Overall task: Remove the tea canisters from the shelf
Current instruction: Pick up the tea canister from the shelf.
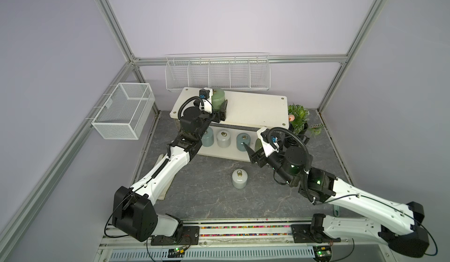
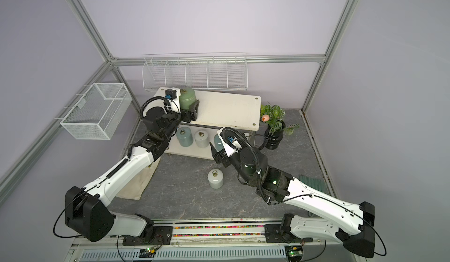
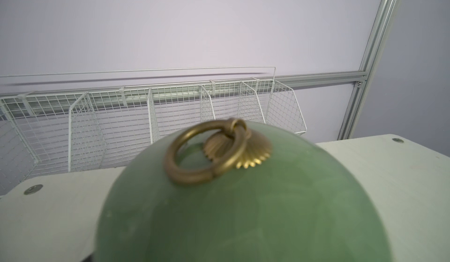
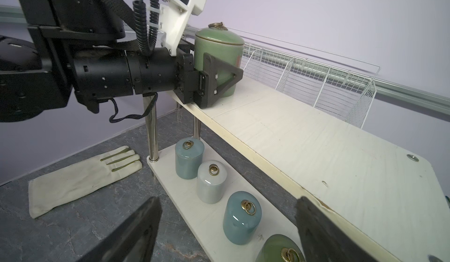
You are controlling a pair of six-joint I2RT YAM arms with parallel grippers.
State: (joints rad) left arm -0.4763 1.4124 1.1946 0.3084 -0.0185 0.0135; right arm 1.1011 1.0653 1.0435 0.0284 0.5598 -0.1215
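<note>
On shelf (image 1: 255,107) top board, left of centre: left end effector (image 1: 218,106) flanks green canister (image 1: 217,97), cannot tell if clamped; right end effector (image 4: 229,207) spread wide near lower tier.

Back wall: a long white wire basket (image 1: 216,74), split into compartments, hangs from the aluminium frame (image 1: 109,22). Left wall: a white mesh basket (image 1: 121,112), hung on the frame rail. Grey marbled tabletop (image 1: 207,199): at its far right corner stands a leafy plant (image 1: 298,117) with one peach bud, in a black vase (image 2: 274,140). A cream glove (image 4: 80,178) with green stitching lies flat on the left.
</note>
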